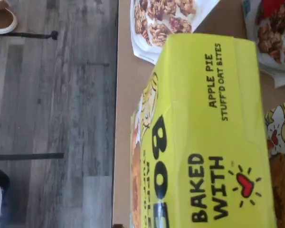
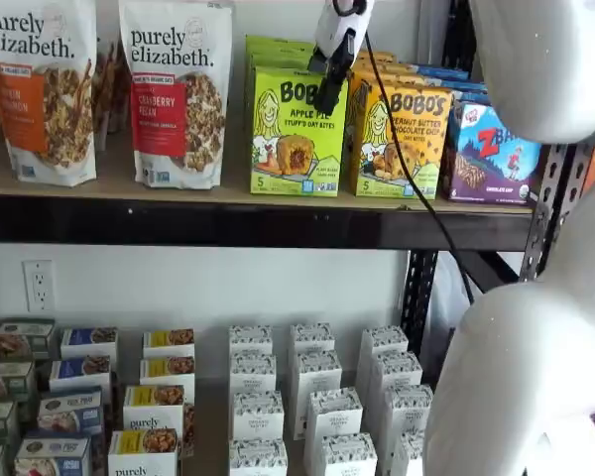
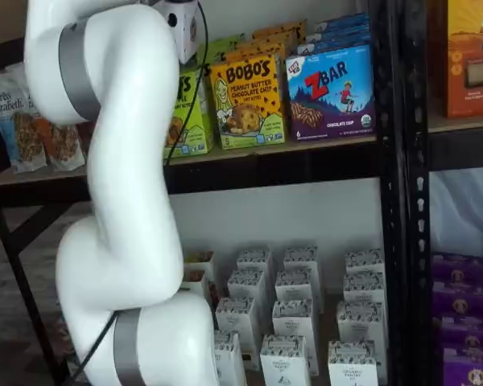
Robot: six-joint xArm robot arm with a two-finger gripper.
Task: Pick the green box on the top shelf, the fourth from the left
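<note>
Behind the shelves is a plain white wall, and a grey wood floor shows in the wrist view. On the top shelf (image 2: 129, 188) stands the green box (image 2: 297, 131), upright at the front edge. It sits between a purely elizabeth granola bag (image 2: 176, 91) and the yellow-orange Bobo's peanut butter box (image 2: 399, 142), close to both. A blue ZBar box (image 2: 493, 155) stands further along.

The gripper (image 2: 327, 99) hangs in front of the green box, by its upper right corner. Only a dark finger seen from the side shows, so the pictures alone do not show the gap; I judge the claw is spread wide apart and holds nothing. In the wrist view the box's top, reading "Apple Pie Stuff'd Oat Bites", fills a large part of the picture, so the camera is very near.

I think the reach is nearly done. The squeeze, the lift and the pull away from the shelf are not yet done.

More green boxes stand in a row behind the front one. The lower level holds rows of small white cartons (image 2: 312, 402).
</note>
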